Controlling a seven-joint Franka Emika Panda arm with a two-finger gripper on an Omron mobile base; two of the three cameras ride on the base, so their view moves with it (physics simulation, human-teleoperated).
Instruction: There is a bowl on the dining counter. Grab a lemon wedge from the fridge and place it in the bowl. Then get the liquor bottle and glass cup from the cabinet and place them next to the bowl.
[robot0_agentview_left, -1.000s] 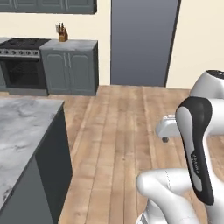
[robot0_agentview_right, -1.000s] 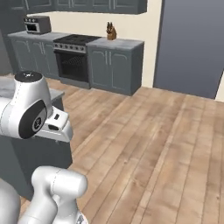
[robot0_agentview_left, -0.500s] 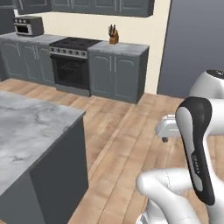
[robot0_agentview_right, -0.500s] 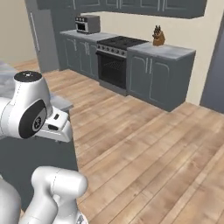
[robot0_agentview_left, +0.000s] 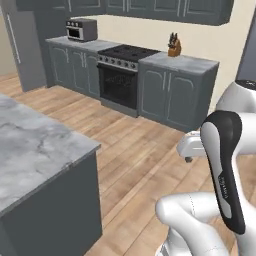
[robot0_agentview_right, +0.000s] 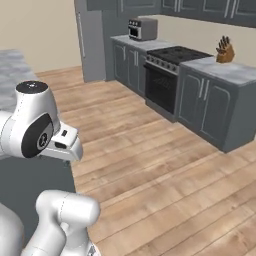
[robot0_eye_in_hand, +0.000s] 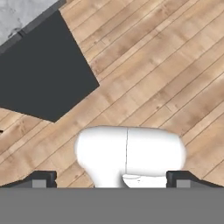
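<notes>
Room: a kitchen with a pale wood plank floor (robot0_agentview_left: 135, 145) and cream walls; dark grey base cabinets (robot0_agentview_left: 175, 97) run along the far wall under dark grey upper cabinets (robot0_agentview_left: 150, 7).
Wall counter: grey stone top carrying a toaster oven (robot0_agentview_left: 81, 29) at its left end and a knife block (robot0_agentview_left: 174, 45) to the right of the black stove (robot0_agentview_left: 120, 72).
Dining counter: the dining counter (robot0_agentview_left: 35, 145) fills the lower left of the left base view, grey marbled top over a dark panelled base; its long axis runs from the corner that points out into the floor toward the far left. In the hand view its corner (robot0_eye_in_hand: 26, 17) sits at upper left, with the dark side panel below it.
Fridge: the fridge (robot0_agentview_left: 25, 47) stands tall at the far left end of the wall run, its long axis upright; a long vertical silver bar handle shows on its front. In the right base view it (robot0_agentview_right: 92, 42) stands left of the toaster oven.
Gripper: the gripper (robot0_eye_in_hand: 111, 180) hangs over bare floor beside the island; its two dark tips sit wide apart at the bottom corners of the hand view, nothing between them.
Change: compared with half a second ago both base views have swung, so the camera has moved; the stove and knife block sit further right, and the fridge is now in the left base view.
Arm: folded close to the base, white links in the lower right of the left base view.
</notes>
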